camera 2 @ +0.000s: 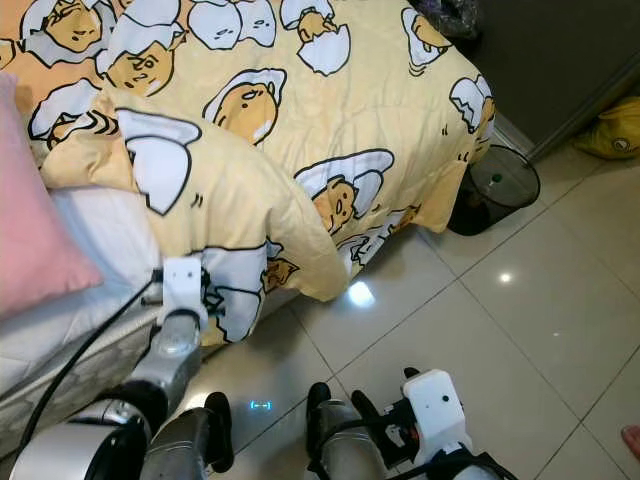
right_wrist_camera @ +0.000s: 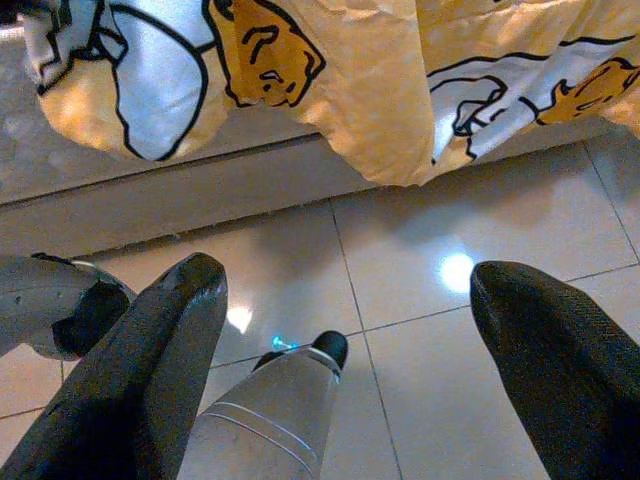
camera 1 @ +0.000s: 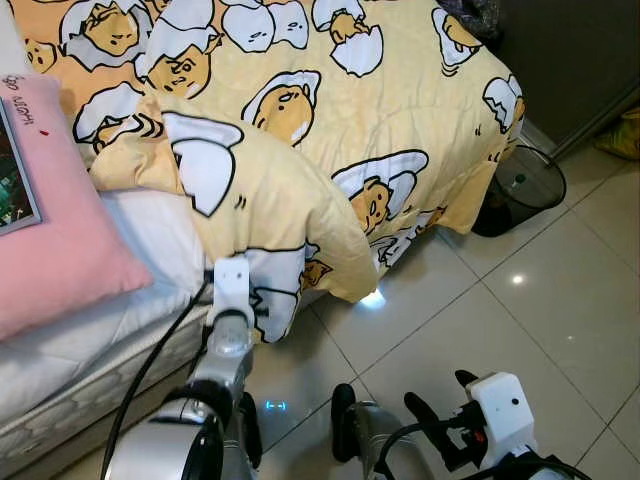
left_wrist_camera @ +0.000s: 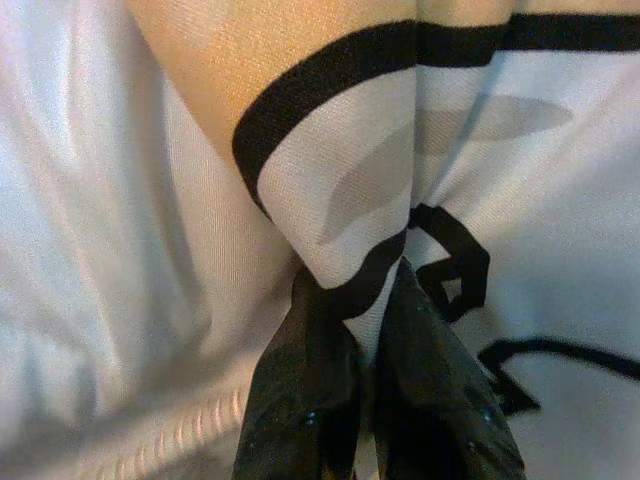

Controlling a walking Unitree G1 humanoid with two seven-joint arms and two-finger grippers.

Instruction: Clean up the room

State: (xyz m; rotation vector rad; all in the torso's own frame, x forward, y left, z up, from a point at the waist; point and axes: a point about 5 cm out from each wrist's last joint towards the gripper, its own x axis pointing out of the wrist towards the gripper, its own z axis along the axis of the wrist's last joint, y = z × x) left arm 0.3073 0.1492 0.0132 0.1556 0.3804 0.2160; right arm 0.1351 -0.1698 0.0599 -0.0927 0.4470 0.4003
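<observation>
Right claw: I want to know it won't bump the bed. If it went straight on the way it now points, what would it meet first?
Likely the bed's side or the blanket. The open right claw aims slantwise at the bed's side and the hanging yellow blanket, though depth is unclear.

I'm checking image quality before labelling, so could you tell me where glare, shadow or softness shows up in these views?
Head views: sharp, with small ceiling-light glare spots on the glossy tile floor. Left wrist view: soft from closeness; left gripper shut on the blanket, casting a faint grey shadow. Right wrist view: floor glare near the blanket's hem; the open right gripper dark and slightly blurred.
</observation>
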